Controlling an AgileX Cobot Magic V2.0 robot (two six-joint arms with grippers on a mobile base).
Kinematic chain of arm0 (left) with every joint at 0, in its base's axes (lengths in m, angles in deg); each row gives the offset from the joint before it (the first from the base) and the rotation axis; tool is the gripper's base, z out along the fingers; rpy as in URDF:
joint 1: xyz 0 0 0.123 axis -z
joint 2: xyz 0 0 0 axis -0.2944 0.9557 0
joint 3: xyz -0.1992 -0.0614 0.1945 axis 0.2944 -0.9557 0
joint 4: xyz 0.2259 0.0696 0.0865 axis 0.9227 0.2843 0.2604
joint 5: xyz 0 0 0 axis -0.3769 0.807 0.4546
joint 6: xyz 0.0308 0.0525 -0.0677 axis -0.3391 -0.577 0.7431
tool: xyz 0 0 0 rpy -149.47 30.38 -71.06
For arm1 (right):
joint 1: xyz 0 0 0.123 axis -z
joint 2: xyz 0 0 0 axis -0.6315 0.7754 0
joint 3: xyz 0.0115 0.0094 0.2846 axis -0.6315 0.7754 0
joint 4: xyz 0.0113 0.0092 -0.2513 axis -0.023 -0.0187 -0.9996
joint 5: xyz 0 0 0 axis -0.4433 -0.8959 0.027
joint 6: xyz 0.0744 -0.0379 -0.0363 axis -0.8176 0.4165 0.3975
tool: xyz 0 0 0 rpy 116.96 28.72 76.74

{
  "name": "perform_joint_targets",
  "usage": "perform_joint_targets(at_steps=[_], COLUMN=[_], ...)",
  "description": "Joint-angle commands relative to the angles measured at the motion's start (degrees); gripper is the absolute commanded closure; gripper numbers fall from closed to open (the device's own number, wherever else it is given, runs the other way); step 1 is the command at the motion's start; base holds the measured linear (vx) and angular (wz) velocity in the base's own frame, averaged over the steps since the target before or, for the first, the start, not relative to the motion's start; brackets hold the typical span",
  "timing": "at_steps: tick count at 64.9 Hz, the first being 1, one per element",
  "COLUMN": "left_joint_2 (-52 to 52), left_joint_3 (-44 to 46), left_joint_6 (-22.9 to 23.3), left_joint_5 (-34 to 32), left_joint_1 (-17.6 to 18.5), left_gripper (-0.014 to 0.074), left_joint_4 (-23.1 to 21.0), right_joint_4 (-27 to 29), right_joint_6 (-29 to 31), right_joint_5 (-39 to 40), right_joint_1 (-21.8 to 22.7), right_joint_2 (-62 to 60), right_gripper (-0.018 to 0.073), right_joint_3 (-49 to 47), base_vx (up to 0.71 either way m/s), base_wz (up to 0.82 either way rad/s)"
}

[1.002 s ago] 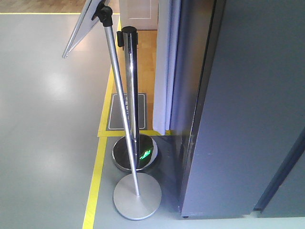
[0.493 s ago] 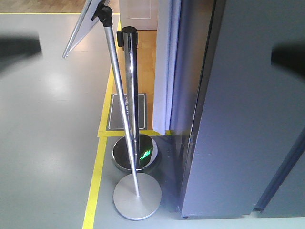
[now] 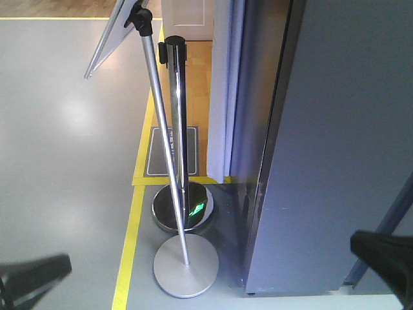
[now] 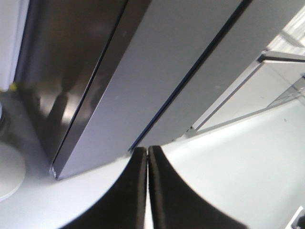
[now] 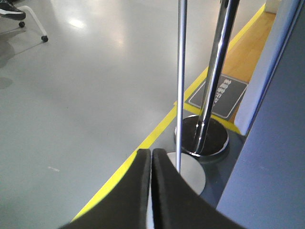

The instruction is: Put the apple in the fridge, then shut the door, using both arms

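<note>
Glossy chrome post (image 3: pixel 179 129), matt grey floor (image 3: pixel 58 174)

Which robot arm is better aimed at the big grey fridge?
Probably the left. The shut left gripper points straight at the tall dark grey fridge; the shut right gripper faces shiny metal posts and grey floor.

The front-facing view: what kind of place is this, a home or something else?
Probably a lab or demo hall, not a home. A chrome queue barrier post and a tilted sign stand sit on a grey floor marked with yellow tape lines, beside a tall grey cabinet panel.
</note>
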Motion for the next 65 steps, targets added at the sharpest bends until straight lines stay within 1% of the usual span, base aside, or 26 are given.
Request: perform_joint_targets(at_steps=[1,13,33,65], left_joint_2=[-0.7,-0.7,-0.7,-0.7], left_joint_3=[-1.0,-1.3,-1.3,-1.3], left_joint_6=[0.4,0.4,0.4,0.4], left_joint_5=[1.8,2.0,-0.6,-0.6], left_joint_1=[0.1,0.1,0.1,0.1], left_gripper=[0.0603,0.0603,0.0603,0.0603], left_joint_4=[-3.0,-3.2,-3.2,-3.2], right_joint_4=[2.7,2.9,2.9,2.9], right_joint_6=[0.5,0.5,0.5,0.5], right_joint_5=[1.0,-1.3,-1.3,-1.3], right_joint_1=[0.1,0.1,0.1,0.1], right_joint_2=[-0.6,-0.6,-0.6,-0.6], right_gripper=[0.0564,0.0564,0.0564,0.0564], right_joint_3=[0.0,0.1,0.1,0.1], base_vx=[0.0,0.0,0.0,0.0], base_wz=[0.0,0.0,0.0,0.0])
